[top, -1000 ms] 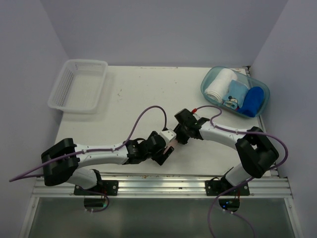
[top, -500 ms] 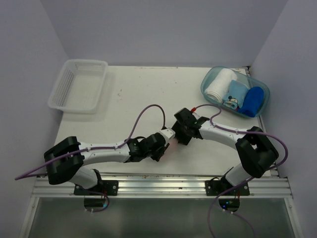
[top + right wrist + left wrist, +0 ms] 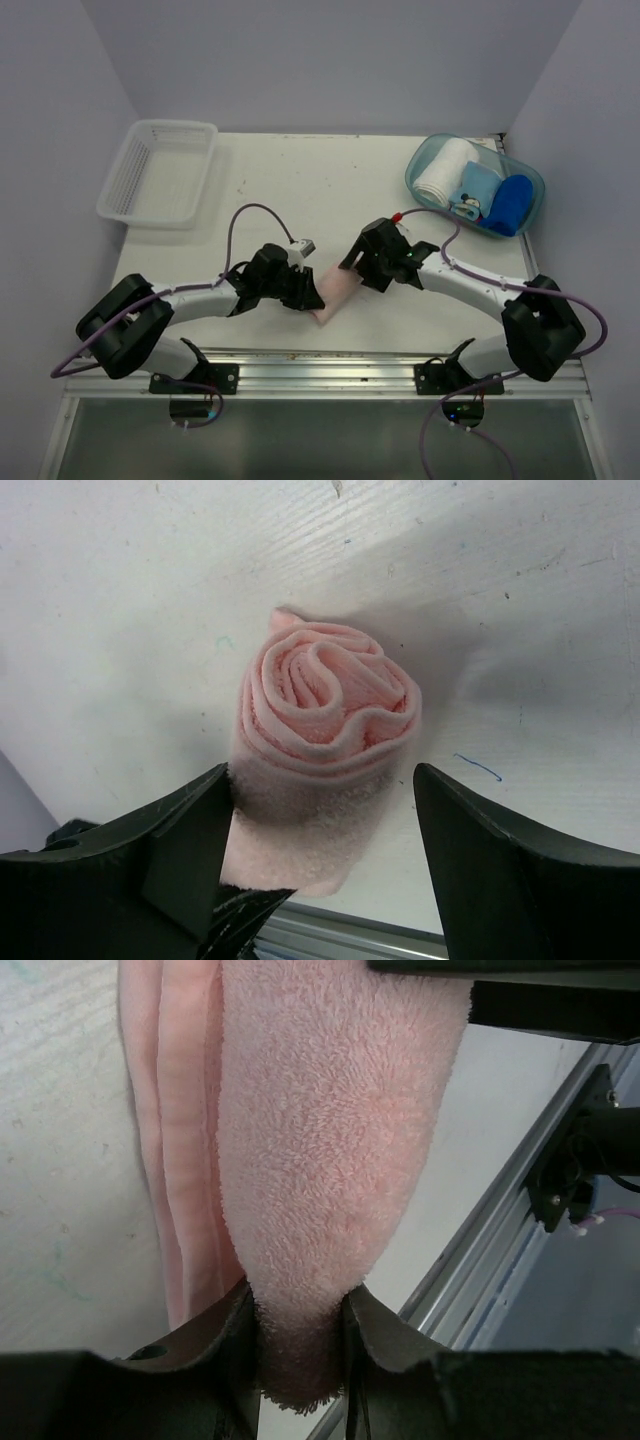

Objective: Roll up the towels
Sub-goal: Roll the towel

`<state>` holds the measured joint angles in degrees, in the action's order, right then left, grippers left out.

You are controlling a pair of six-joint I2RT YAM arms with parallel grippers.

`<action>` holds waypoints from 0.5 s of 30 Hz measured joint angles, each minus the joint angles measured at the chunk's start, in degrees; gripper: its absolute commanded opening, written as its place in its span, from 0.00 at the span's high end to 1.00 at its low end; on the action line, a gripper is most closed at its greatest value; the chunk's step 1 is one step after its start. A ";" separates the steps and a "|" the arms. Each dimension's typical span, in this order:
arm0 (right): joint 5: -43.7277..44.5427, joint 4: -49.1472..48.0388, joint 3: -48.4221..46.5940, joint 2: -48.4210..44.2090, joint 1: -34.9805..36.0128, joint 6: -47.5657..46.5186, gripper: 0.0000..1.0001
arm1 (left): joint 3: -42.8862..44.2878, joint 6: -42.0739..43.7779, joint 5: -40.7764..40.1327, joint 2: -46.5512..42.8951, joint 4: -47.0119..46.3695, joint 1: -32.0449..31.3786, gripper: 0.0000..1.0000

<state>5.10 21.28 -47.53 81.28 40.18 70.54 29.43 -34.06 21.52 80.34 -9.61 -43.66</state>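
L arm [image 3: 200,298] leftward; tub [image 3: 424,162]: blue towel [image 3: 510,203]

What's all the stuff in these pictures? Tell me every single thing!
table: one, off-white, under everything
basket: one, white, table's far left
tub: one, clear bluish, table's far right
pink towel: one, pale pink, rolled, table's near middle
blue towel: one, royal blue, in the tub
white towel: one, white, rolled, in the tub
cartoon cloth: one, light blue, in the tub
left gripper: one, black, shut on the pink towel
right gripper: one, black, open around the roll's end
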 measured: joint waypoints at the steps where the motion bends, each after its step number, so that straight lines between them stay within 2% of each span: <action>1: -0.04 -0.52 0.85 -1.05 0.04 0.00 0.23 | -0.87 -1.38 1.57 0.42 -1.79 0.90 0.73; 8: -0.33 -5.35 4.74 -2.84 1.01 0.37 0.22 | -4.02 -7.48 9.31 2.97 -9.29 5.05 0.74; 15: -1.70 -10.45 5.46 0.81 2.56 1.49 0.22 | -5.05 -10.40 11.56 3.78 -11.58 5.97 0.75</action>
<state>3.40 10.83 -42.06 82.08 42.74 72.03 24.38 -44.47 33.08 84.12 -21.19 -37.69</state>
